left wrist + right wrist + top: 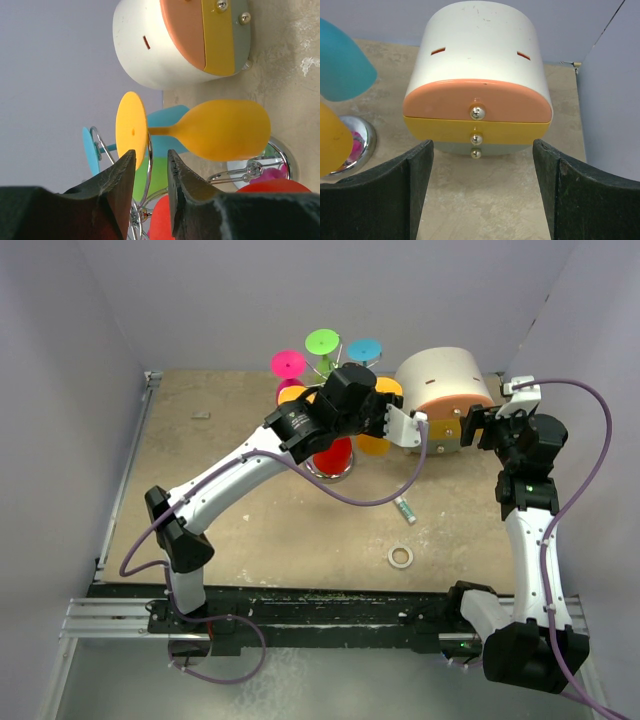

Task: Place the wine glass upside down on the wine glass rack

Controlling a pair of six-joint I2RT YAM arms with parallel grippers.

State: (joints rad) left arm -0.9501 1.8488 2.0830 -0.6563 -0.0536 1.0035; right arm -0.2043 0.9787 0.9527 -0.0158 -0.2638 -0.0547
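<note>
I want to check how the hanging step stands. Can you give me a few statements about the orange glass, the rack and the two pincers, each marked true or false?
1. The orange wine glass hangs on the wine glass rack with its foot up and its bowl down. True.
2. The left pincer is clamped on the glass's stem. False: its fingers stand apart with nothing between them, just short of the foot.
3. The right pincer is wide open and faces the drawer box. True.
4. The drawer box's top drawer is pulled out. False: all three drawer fronts sit flush.
</note>
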